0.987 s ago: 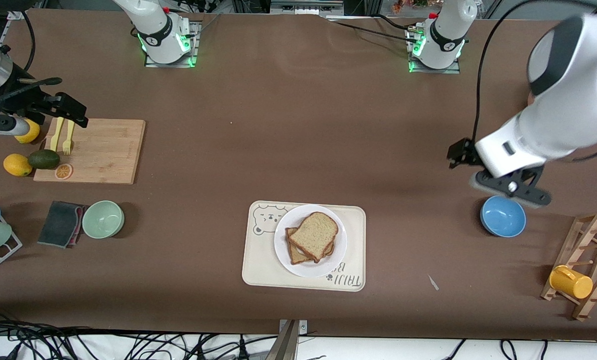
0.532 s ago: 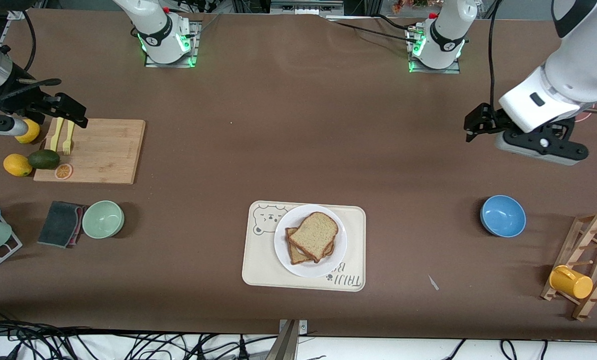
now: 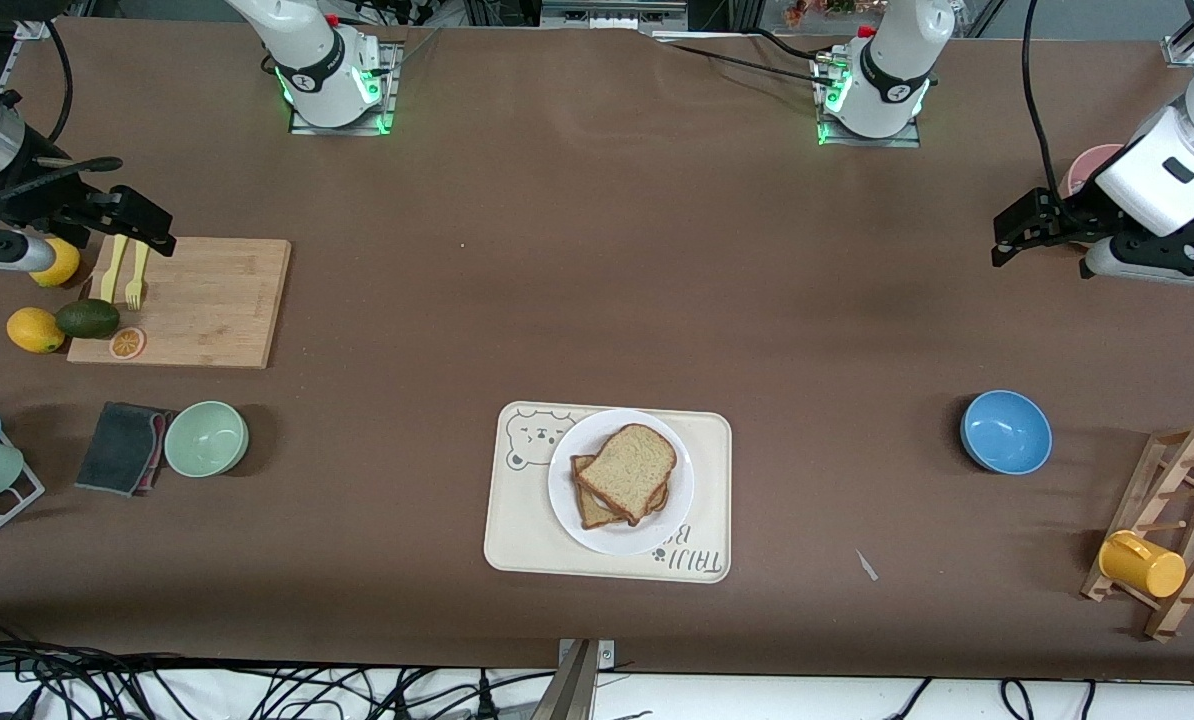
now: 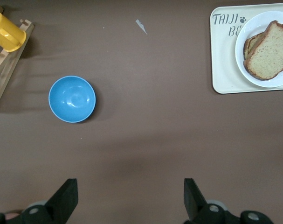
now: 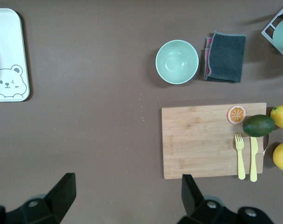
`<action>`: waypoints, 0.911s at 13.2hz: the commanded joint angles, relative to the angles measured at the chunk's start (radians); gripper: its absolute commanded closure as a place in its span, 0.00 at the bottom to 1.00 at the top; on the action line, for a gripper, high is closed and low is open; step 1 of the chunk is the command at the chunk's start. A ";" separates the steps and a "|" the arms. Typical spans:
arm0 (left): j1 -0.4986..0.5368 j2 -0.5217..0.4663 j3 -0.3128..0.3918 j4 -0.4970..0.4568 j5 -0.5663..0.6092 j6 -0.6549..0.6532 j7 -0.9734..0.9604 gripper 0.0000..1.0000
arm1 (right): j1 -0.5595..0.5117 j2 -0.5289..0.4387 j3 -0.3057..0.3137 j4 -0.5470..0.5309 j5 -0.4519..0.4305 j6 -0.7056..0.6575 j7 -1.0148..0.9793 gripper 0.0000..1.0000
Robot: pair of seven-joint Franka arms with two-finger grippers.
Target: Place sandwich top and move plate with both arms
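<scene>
Lower bread slice (image 3: 589, 500) mostly hidden

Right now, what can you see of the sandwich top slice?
The sandwich top is a light brown wholemeal slice, speckled, with a darker crust, roughly square with one rounded end. It lies flat and skewed on another slice, whose corner shows beneath it. Both rest on the white plate, which sits on the beige bear tray. Neither gripper touches it; the left wrist view shows it too.
</scene>
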 commanded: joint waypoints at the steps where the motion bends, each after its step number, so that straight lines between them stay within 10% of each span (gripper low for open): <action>1: 0.006 -0.056 -0.003 -0.049 -0.015 0.013 -0.002 0.00 | -0.014 -0.001 0.013 0.016 0.010 -0.013 0.013 0.00; 12: 0.031 -0.093 -0.011 -0.089 0.040 -0.055 -0.019 0.00 | -0.014 -0.001 0.013 0.016 0.010 -0.007 0.013 0.00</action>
